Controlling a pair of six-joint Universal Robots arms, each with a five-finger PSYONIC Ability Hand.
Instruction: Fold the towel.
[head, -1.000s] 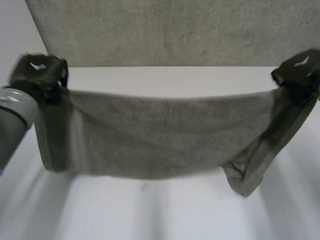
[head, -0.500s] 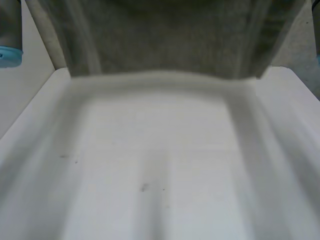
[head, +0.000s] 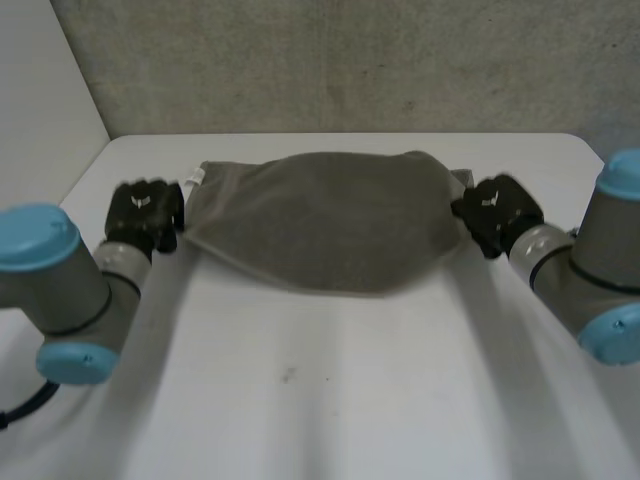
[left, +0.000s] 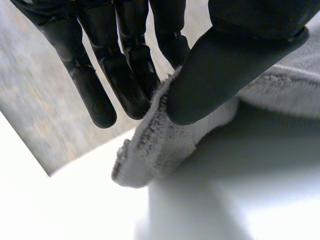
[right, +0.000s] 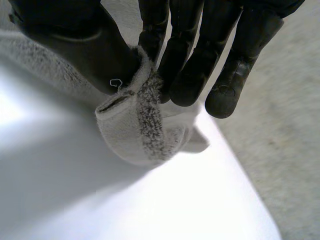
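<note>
Fingers (left: 97, 87) and thumb of the left hand (head: 143, 212) pinch one end of the grey towel (head: 330, 215); the right hand (head: 497, 212) pinches the other. The towel sags between them near the desk's (head: 330, 400) far edge. Its small white tag (head: 196, 178) is unreadable.

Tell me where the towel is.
Head view: the towel spans the far middle of the table, one end pinched by the left hand, the other by the right hand.
</note>
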